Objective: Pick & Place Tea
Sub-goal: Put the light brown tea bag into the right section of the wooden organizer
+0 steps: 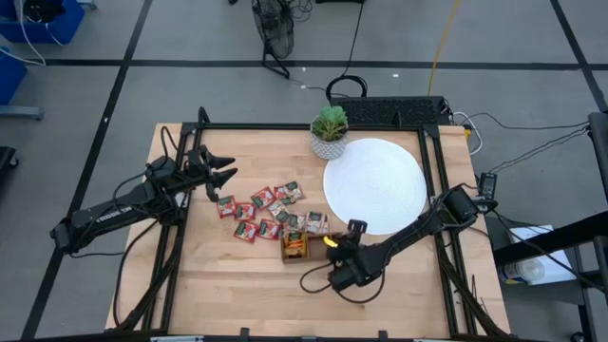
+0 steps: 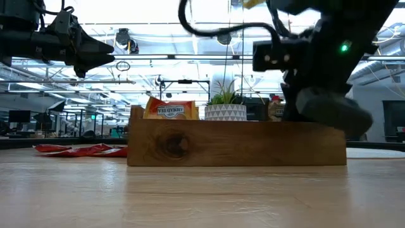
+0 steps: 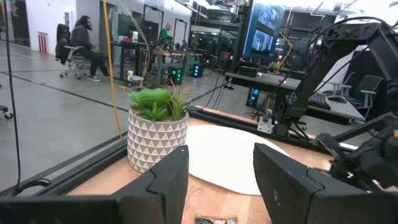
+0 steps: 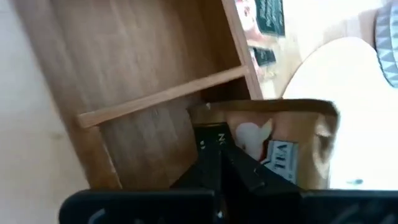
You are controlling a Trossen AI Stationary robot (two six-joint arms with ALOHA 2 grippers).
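The wooden surface (image 1: 237,275) lies bare along its near edge, with the white disc (image 1: 375,185) filling the far right and one potted plant (image 1: 330,133) touching its rim. About ten red and pale beige tea sachets (image 1: 261,217) lie scattered mid-surface beside the single wooden tray (image 1: 296,247). The right end effector (image 4: 219,163) is clenched on a pale brown sachet (image 4: 283,149) over the tray, while the left end effector (image 1: 225,174) hovers released above the sachets' left edge.

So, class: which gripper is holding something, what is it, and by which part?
The right gripper has its jaws shut on the edge of a pale brown tea sachet, above the brown wooden tray. The left gripper holds nothing.
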